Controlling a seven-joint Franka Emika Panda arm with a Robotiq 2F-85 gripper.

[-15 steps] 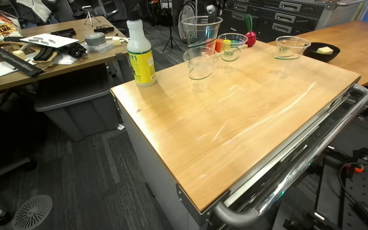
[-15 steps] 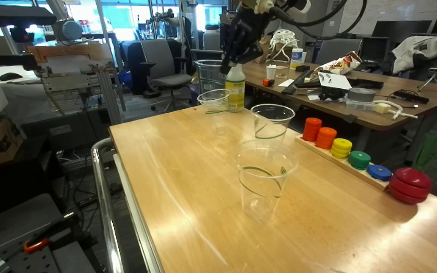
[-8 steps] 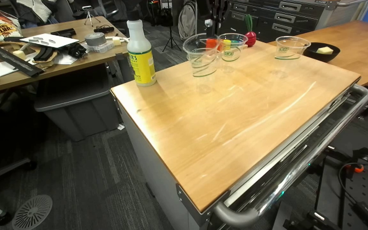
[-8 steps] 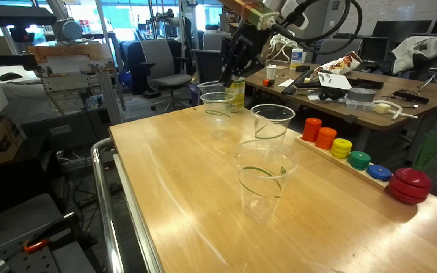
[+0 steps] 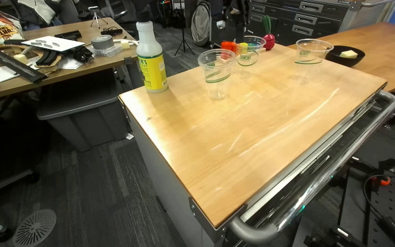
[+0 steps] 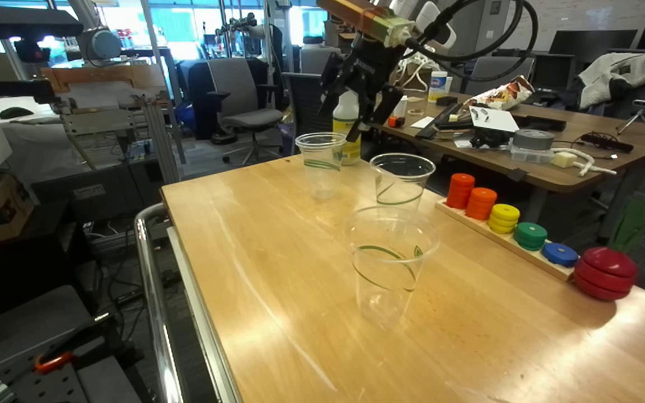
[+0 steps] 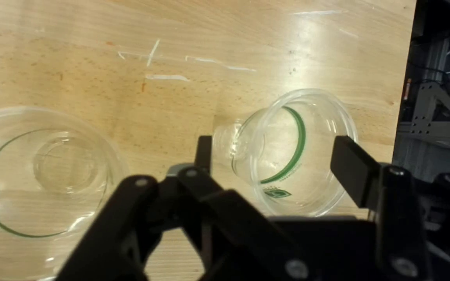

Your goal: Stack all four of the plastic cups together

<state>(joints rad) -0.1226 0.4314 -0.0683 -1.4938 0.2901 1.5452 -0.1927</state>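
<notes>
The fingers (image 7: 354, 171) of the gripper (image 7: 277, 162) stand wide apart in the wrist view, grasping nothing. In the gap between them shows the nested pair of plastic cups (image 7: 283, 152), upright on the table (image 7: 170, 105). The finger at the right of the view overlaps the pair's rim; whether it touches, I cannot tell. A lone cup (image 7: 45, 175) sits just to the left of the pair, cut by the picture's edge.

In an exterior view the fingers are spread and released above the nested pair, the lower one near its rim. Just behind the pair is the yellow-labelled bottle (image 6: 344, 124). A third cup (image 6: 403, 182) stands to the right of the pair, near it; a fourth cup (image 6: 389, 268) is nearer the camera, well apart from it. Coloured rings (image 6: 503, 218) line up farther right of the pair.

In an exterior view the gripper is a dark shape behind and above the pair, its fingers hard to make out. The bottle stands left of the pair, and a black bowl (image 5: 333, 56) well to its right.
</notes>
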